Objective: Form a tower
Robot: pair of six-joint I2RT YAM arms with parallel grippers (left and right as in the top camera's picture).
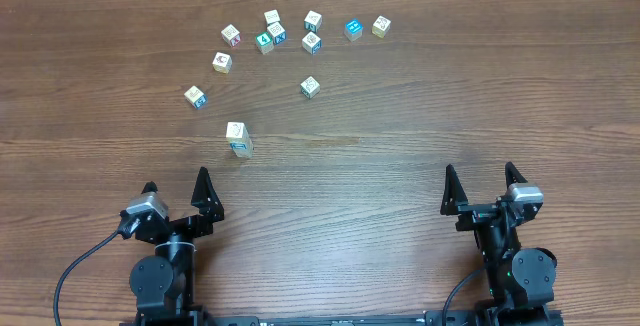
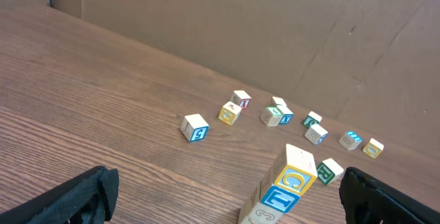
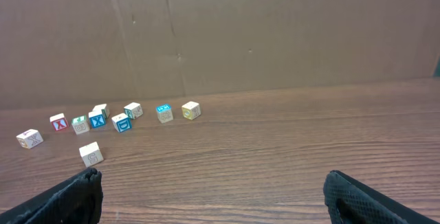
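Note:
The tower (image 1: 238,138) stands left of centre on the table, a narrow stack with a cream top and a blue face below. In the left wrist view the tower (image 2: 289,183) rises just ahead, showing a yellow-framed C, a blue T and a 3 underneath. My left gripper (image 1: 177,181) sits at the near edge in front of it, open and holding nothing (image 2: 227,183). My right gripper (image 1: 480,171) rests at the near right, also open and holding nothing (image 3: 213,189). Neither touches a cube.
Several loose cubes lie in an arc at the far side, from one cube (image 1: 195,96) on the left to another (image 1: 381,26) on the right. A single cube (image 1: 310,87) lies nearer the centre. A cardboard wall (image 3: 220,31) stands behind the table.

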